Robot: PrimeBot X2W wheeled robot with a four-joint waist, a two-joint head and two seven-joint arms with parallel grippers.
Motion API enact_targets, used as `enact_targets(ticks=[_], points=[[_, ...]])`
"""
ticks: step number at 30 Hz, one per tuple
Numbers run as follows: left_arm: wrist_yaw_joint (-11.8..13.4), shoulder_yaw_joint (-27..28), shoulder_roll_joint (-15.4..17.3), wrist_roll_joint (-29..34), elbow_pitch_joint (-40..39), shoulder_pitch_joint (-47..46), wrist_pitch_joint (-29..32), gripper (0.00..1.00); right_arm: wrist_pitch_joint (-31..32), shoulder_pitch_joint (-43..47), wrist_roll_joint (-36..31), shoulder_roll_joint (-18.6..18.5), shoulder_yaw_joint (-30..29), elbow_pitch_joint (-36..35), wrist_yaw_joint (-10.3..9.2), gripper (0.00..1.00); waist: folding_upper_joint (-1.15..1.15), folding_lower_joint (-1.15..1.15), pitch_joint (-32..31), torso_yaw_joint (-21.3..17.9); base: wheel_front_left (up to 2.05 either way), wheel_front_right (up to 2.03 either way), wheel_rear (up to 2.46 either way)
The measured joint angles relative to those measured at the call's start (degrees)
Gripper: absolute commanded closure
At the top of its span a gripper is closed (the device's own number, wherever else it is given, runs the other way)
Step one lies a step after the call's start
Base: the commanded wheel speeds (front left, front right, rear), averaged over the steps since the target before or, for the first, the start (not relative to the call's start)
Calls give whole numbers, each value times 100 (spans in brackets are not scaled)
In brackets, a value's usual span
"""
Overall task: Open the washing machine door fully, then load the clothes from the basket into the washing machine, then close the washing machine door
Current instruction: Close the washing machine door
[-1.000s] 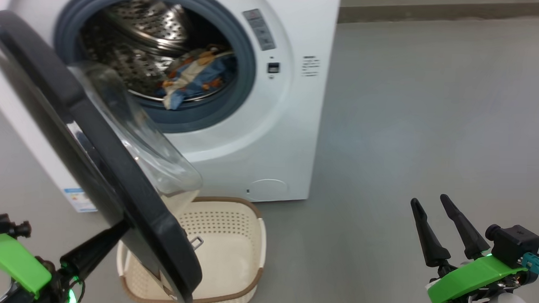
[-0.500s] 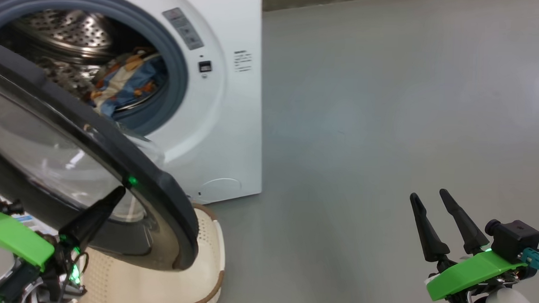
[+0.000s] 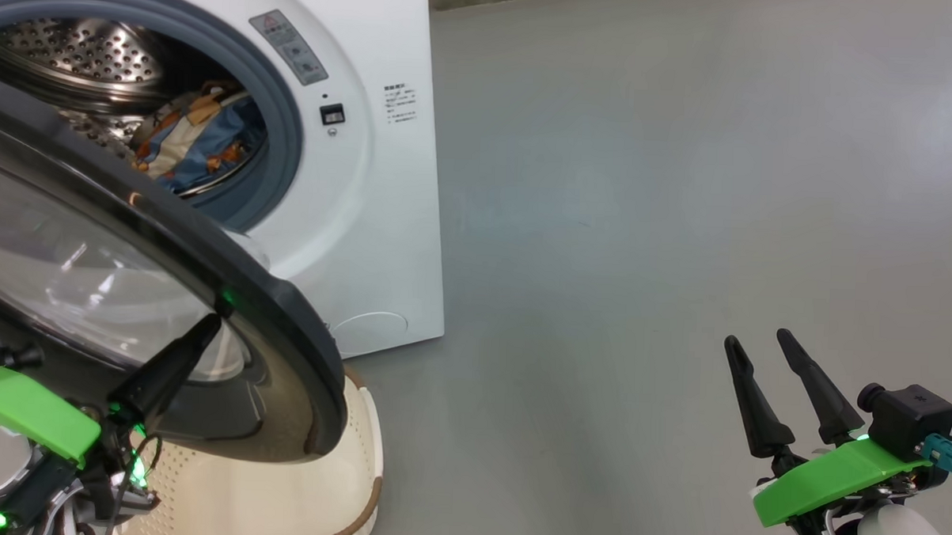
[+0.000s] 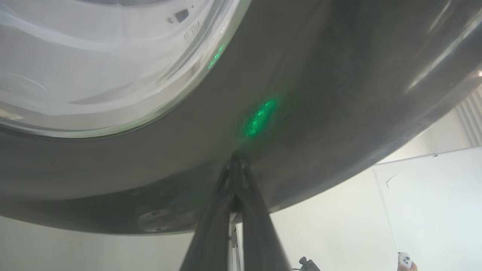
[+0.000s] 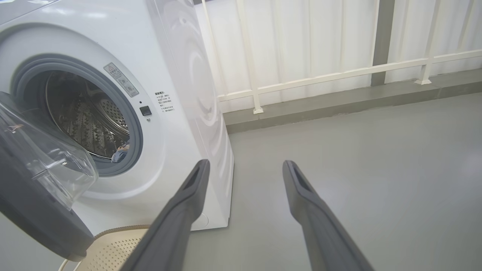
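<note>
Clothes lie in the washer drum; basket, under the door, looks bare where visible. Left gripper, jaws shut on nothing, presses its tips to the half-open door's outer frame. Right gripper, jaws wide, hangs empty over floor. Remaining, apparently: shutting the door.

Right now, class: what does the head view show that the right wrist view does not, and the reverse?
Head view: the left gripper, shut, its tip at the dark frame of the door. Right wrist view: a white railing behind the machine. Both: the washing machine, its open door, the basket, clothes in the drum, and the open right gripper.
</note>
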Motion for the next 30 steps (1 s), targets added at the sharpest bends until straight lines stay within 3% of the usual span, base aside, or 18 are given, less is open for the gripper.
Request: enact_targets(ticks=[5, 7, 8, 9, 14, 20, 25, 30], points=[[1, -10, 5, 14, -1, -1, -1, 100, 0, 1, 0, 21, -31, -1, 0, 0, 0, 0, -6, 136, 0, 0, 0], [1, 21, 25, 68, -4, -1, -58, 52, 0, 2, -1, 24, -46, -2, 0, 0, 0, 0, -10, 197, 0, 0, 0], [0, 45, 47, 90, -12, -1, -94, 7, 0, 3, -1, 25, -57, -2, 0, 0, 0, 0, -12, 230, 0, 0, 0], [-8, 74, 78, 105, -16, 1, -109, 0, 0, 4, -1, 25, -65, -2, 0, 0, 0, 0, -16, 265, 0, 0, 0], [-69, 212, 220, 319, -59, 34, -280, 0, 0, 7, -2, 44, -113, -9, 0, 0, 0, 0, -42, 447, 0, 0, 0], [-533, 264, 470, 1168, -249, 324, -1006, 0, 0, 9, -2, 41, -188, -44, 0, 0, 0, 0, -59, 664, 0, 0, 0], [-764, 119, 476, 1973, -345, 657, -1978, 0, 0, 8, -3, 38, -188, -64, 0, 0, 0, 0, -59, 793, 0, 0, 0], [-815, -299, 588, 2921, -390, 915, -3231, 0, 0, 9, -7, 27, -188, -67, 0, 0, 0, 0, -94, 885, 0, 0, 0]])
